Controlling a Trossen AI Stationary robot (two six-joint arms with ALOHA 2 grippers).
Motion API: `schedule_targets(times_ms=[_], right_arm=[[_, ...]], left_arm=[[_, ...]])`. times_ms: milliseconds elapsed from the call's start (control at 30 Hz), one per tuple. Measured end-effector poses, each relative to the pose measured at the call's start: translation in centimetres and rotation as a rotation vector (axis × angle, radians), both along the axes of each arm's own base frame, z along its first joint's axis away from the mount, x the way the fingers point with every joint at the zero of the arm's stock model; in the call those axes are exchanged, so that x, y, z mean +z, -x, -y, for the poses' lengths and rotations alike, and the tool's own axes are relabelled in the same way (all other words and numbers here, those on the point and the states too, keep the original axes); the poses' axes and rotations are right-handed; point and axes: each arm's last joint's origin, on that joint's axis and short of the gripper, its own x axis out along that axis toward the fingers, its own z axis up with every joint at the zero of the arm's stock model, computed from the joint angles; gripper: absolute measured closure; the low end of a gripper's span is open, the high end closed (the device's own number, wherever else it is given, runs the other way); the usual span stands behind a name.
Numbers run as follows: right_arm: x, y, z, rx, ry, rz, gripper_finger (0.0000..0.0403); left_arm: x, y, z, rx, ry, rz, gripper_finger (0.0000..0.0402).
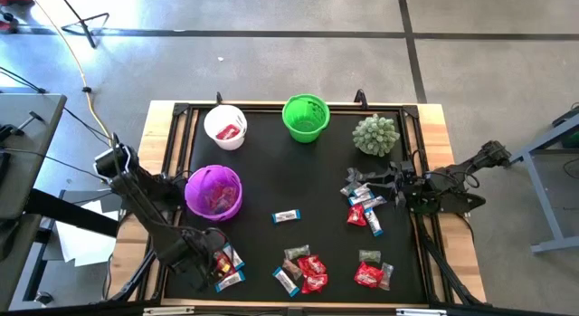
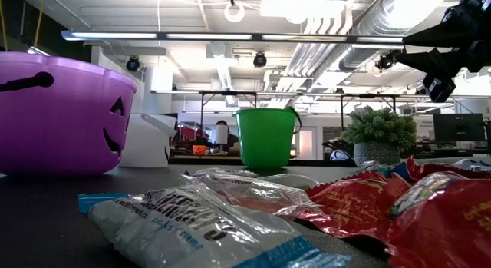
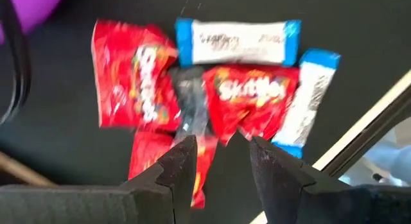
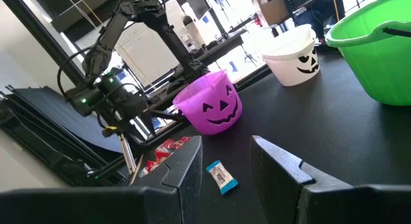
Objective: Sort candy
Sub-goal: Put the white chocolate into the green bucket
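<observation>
Wrapped candy lies in clusters on the black table: red packets and blue-white bars at the near left [image 1: 226, 266], more at the near middle [image 1: 303, 271], near right [image 1: 373, 273] and right [image 1: 364, 205], and one blue-white bar alone [image 1: 286, 215]. My left gripper [image 1: 210, 257] hangs open, pointing down over the near-left cluster. In the left wrist view its fingers [image 3: 221, 153] stand above a red packet [image 3: 250, 95] and touch nothing. My right gripper [image 1: 384, 182] waits at the table's right, level and open [image 4: 225, 160], with nothing between its fingers.
A purple pumpkin bucket [image 1: 213, 191] stands just beyond the left gripper. A white bucket [image 1: 225, 126] holding a red sweet and a green bucket [image 1: 305, 117] stand at the far edge. A spiky pale-green potted plant sits far right. A raised frame edges the table [image 1: 425, 262].
</observation>
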Motion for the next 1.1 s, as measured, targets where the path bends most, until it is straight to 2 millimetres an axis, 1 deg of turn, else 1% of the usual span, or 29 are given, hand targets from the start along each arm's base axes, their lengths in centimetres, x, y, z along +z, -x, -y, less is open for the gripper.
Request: schedule_targets(times_ms=[100,233,633,767,967,1100], right_arm=[[0.0,0.0,0.0,0.001,0.0,0.0,0.0276],[0.0,0.0,0.0,0.0,0.0,0.0,0.0276],[0.0,0.0,0.0,0.001,0.0,0.0,0.0276],[0.0,0.0,0.0,0.0,0.0,0.0,0.0276],[0.0,0.0,0.0,0.001,0.0,0.0,0.0276],[0.0,0.0,0.0,0.001,0.0,0.0,0.0276]], left_arm=[[0.5,-0.7,-0.4,-0.022,0.01,0.061,0.027],[0.8,-2.4,-1.2,-0.06,0.035,0.113,0.027],[1.2,-8.3,-5.1,-0.277,0.051,0.306,0.027],[0.5,-10.5,-6.1,-0.34,0.046,0.364,0.027],[0.1,-14.6,-7.2,-0.45,-0.006,0.348,0.027],[-0.3,-17.1,-8.7,-0.524,-0.066,0.303,0.027]])
